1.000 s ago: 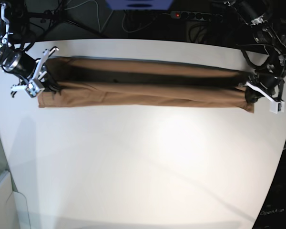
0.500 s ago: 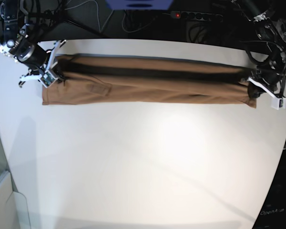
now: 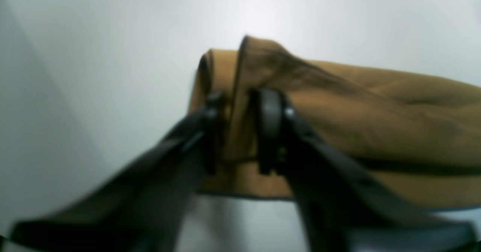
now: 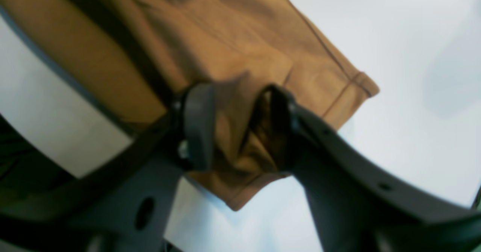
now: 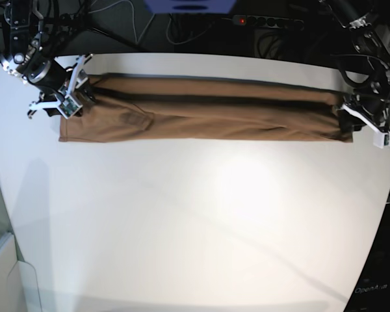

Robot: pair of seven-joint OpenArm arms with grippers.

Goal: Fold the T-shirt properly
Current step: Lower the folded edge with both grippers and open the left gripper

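T-shirt (image 5: 201, 123), one, tan: lying as a long narrow strip across the far part of the desk (image 5: 195, 221), lengthwise folding seemingly well along, upper layer uneven and bunched at one end; squaring the layers and shortening the strip probably remain. Left jaws and right jaws, one pair at each end, parted around the cloth. Lettering: "OpenArm", seemingly, at the base view's lower right corner, blurred; no garment label visible.

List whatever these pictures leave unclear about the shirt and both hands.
- Left wrist view: blur hides how much of the T-shirt lies between the left jaws.
- Right wrist view: blur hides how much of it lies between the right jaws.
- Both wrist views: the frame edge cuts off the shirt's far end.
- Base view: the layers are too small to count.
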